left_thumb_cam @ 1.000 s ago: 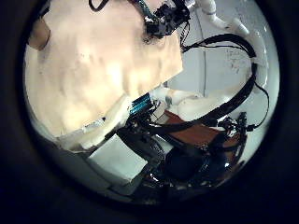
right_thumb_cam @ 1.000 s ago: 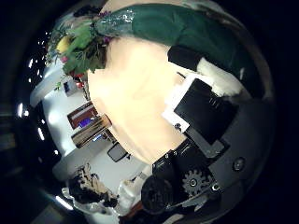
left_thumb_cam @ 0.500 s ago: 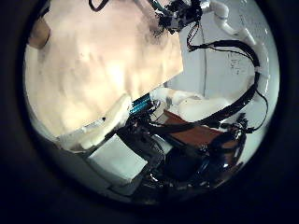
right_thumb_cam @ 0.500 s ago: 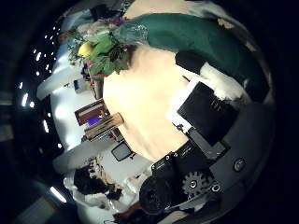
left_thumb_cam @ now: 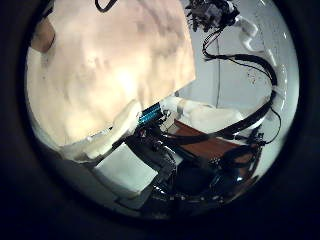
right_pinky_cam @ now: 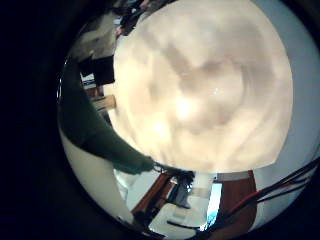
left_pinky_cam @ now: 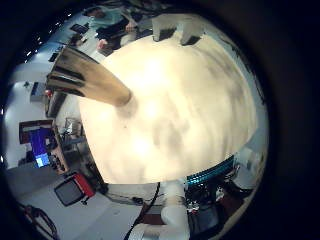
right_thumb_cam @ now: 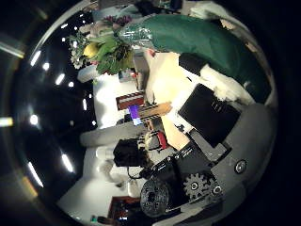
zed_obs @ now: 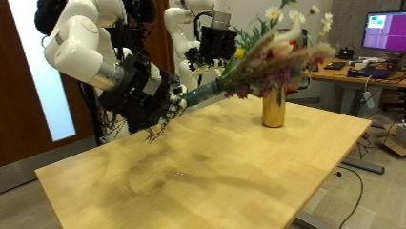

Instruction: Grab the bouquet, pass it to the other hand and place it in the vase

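Observation:
In the outside view my right hand (zed_obs: 150, 95) is shut on the green wrapped stem of the bouquet (zed_obs: 269, 50) and holds it slanted above the table, flowers up over the gold vase (zed_obs: 273, 105). The vase stands upright at the table's far side. My left hand (zed_obs: 215, 43) hangs behind the flowers, to one side of the vase, and holds nothing. The right thumb side palm view shows the green stem (right_thumb_cam: 198, 42) across the palm and the flowers (right_thumb_cam: 103, 52). The stem also shows in the right little finger side palm view (right_pinky_cam: 95, 130). The left little finger side palm view shows the vase (left_pinky_cam: 92, 80).
The wooden table (zed_obs: 191, 172) is bare but for the vase. A desk with a monitor (zed_obs: 385, 33) stands behind the table's far edge. A brown door (zed_obs: 19, 95) is beside the arms.
The right palm view has swung off the table towards the room while the bouquet stays in its grip. In the left thumb side view the other hand has moved past the table's edge.

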Controlling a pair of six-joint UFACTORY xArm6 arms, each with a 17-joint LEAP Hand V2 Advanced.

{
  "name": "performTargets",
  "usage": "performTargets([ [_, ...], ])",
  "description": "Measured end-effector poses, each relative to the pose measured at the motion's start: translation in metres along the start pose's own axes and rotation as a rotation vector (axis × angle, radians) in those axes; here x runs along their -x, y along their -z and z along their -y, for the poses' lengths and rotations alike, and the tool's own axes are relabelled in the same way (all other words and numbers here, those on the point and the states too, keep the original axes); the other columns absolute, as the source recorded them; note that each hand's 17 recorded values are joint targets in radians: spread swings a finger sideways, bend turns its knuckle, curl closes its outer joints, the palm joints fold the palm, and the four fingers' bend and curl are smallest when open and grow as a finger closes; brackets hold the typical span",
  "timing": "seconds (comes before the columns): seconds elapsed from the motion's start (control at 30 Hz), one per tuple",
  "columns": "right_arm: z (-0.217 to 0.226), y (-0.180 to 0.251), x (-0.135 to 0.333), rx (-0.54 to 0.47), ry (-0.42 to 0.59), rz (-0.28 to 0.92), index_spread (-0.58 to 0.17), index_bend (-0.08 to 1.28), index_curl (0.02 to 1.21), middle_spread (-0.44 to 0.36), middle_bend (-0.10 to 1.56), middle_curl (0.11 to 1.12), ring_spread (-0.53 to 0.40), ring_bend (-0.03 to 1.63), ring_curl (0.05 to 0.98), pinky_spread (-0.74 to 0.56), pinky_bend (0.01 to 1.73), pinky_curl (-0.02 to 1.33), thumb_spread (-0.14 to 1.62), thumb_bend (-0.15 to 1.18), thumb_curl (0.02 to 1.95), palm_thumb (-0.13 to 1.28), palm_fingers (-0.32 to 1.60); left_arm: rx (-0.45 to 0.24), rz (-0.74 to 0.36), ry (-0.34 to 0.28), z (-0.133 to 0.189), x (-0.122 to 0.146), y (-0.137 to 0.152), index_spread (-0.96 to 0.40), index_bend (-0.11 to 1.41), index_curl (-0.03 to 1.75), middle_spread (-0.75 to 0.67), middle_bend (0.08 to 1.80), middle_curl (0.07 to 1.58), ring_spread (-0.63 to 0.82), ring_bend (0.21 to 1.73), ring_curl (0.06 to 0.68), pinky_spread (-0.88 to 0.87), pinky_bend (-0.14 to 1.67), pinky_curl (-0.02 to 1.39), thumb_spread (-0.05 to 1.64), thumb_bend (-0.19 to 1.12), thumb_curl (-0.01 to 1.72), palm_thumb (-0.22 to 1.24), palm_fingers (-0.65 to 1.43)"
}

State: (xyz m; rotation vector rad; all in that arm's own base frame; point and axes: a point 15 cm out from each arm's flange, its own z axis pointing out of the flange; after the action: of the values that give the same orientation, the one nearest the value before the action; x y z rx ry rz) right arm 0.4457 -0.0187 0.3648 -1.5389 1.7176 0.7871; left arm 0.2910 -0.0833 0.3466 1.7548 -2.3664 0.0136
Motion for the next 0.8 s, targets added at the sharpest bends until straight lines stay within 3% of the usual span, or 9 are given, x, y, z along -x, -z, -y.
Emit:
performTargets([
  [0.13,-0.01,0.0,0.01,-0.011,0.05,0.019,-0.336,0.9,1.13,-0.161,1.3,0.86,-0.192,1.45,0.617,-0.21,1.34,0.76,0.85,-0.01,0.8,1.23,1.11,0.001,-0.032,0.007,0.001,0.002,-0.001,0.26,0.2,0.43,0.47,0.18,0.27,0.56,0.38,0.213,0.49,0.19,0.28,0.97,-0.03,0.32,0.57,0.17],
  [0.4,-0.029,-0.011,0.052,0.028,0.159,0.213,-0.338,0.9,1.14,-0.161,1.3,0.86,-0.193,1.46,0.622,-0.22,1.31,0.79,0.78,-0.01,0.84,1.22,1.11,-0.066,-0.109,0.038,0.011,0.007,0.019,0.26,0.2,0.44,0.45,0.19,0.27,0.54,0.4,0.215,0.48,0.19,0.28,0.97,-0.03,0.32,0.57,0.19],
  [0.8,-0.053,-0.032,0.07,0.093,0.324,0.427,-0.34,0.9,1.15,-0.16,1.3,0.86,-0.193,1.45,0.624,-0.23,1.27,0.83,0.66,-0.01,0.89,1.22,1.11,-0.154,-0.251,0.057,0.024,0.006,0.04,0.25,0.18,0.43,0.4,0.19,0.28,0.51,0.42,0.216,0.47,0.19,0.28,0.97,-0.03,0.31,0.51,0.21],
])
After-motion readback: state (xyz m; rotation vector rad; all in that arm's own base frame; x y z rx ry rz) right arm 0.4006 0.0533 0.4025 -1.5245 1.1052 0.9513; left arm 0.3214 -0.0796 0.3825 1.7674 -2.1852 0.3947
